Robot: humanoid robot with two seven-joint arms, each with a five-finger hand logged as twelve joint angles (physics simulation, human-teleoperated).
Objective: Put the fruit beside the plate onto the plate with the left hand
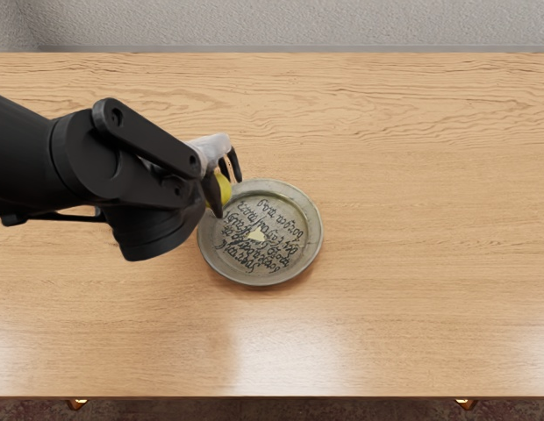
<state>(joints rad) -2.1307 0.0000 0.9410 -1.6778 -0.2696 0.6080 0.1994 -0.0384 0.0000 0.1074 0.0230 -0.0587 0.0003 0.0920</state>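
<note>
Seen from the head view: left hand (211, 158) reaching in from the left edge, fingers (234, 166) curled down around a yellow fruit (223, 187) and gripping it. Fruit mostly hidden between the fingertips, sitting right at the plate (312, 224) rim's upper-left side; hard to say whether resting or lifted. Just right of and below the fingers, plate lying flat on the tabletop (412, 132), grey-green, covered in dark script, with a small pale triangle (256, 235) near its middle, printed or loose, cannot tell.

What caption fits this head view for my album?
Left robot hand grips small yellow fruit at rim of round grey plate.
</note>
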